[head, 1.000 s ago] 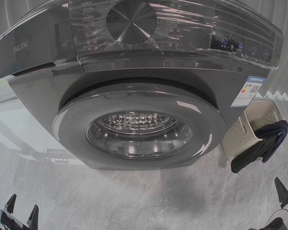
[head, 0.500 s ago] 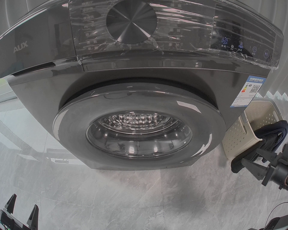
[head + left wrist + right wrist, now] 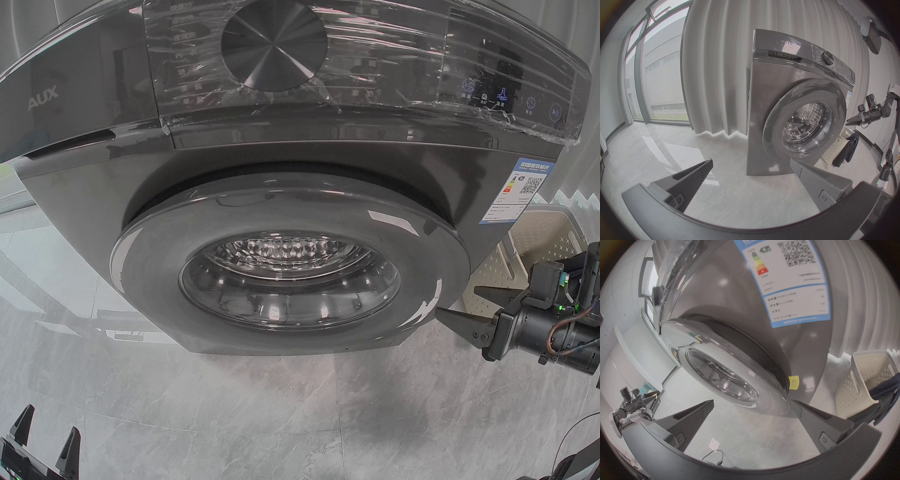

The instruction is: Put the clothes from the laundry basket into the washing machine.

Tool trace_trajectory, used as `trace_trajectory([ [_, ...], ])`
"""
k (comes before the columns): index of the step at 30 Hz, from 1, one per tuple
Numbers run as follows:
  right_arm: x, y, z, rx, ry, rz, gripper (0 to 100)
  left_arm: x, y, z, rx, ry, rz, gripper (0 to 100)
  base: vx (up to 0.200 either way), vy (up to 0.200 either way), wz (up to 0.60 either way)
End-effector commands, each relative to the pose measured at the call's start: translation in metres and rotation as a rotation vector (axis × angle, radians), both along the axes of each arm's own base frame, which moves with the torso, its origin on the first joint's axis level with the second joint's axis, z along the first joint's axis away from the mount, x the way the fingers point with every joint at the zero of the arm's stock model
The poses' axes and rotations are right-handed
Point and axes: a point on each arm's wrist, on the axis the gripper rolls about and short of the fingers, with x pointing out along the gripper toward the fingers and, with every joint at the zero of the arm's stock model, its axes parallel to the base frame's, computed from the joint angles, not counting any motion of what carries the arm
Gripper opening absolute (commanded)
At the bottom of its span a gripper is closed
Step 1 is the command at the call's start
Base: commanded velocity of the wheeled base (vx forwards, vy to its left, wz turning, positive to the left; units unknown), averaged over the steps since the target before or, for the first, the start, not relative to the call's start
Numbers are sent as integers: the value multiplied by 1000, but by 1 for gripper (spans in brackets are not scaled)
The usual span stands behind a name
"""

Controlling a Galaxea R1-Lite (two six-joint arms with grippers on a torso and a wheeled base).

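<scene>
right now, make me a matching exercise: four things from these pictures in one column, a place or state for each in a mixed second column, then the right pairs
Column one
1. washing machine door
2. laundry basket
3. dark clothes
4. right gripper

Column two
a. open, close to the door's right edge
b. draped over the basket's rim
c. shut
d. cream, beside the machine on the robot's right

Pairs: 1-c, 2-d, 3-b, 4-a
</scene>
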Motion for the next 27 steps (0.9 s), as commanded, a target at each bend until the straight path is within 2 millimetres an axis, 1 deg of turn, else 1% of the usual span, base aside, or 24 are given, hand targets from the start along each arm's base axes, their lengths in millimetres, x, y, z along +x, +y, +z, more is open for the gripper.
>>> trace_trajectory([
  [1, 15, 10, -2, -14, 21, 7, 100, 0, 0, -5, -1, 2, 0, 100, 0, 0, 0],
  [4, 19, 14, 1, -10, 15, 19, 100, 0, 0, -5, -1, 2, 0, 100, 0, 0, 0],
  [7, 22, 16, -1, -22, 21, 24, 100, 0, 0, -5, -1, 2, 0, 100, 0, 0, 0],
  [10, 21, 17, -3, -29, 21, 40, 100, 0, 0, -5, -1, 2, 0, 100, 0, 0, 0],
  [13, 16, 16, -7, -33, 38, 68, 100, 0, 0, -5, -1, 2, 0, 100, 0, 0, 0],
  [17, -7, 10, -12, -34, 41, 127, 100, 0, 0, -5, -1, 2, 0, 100, 0, 0, 0],
  [19, -16, 6, -15, -35, 43, 132, 100, 0, 0, -4, -1, 0, 0, 100, -200, 0, 0],
  [21, -20, 3, -17, -36, 45, 130, 100, 0, 0, -5, -1, 2, 0, 100, -200, 0, 0],
  [23, -20, 1, -16, -32, 42, 121, 100, 0, 0, -4, -1, 0, 0, 100, -200, 0, 0],
  [24, -20, 1, -16, -32, 42, 121, 100, 0, 0, -4, -1, 0, 0, 100, 0, 0, 0],
  [27, -12, 3, -6, -14, 10, 103, 100, 0, 0, -5, -1, 2, 0, 100, 0, 0, 0],
])
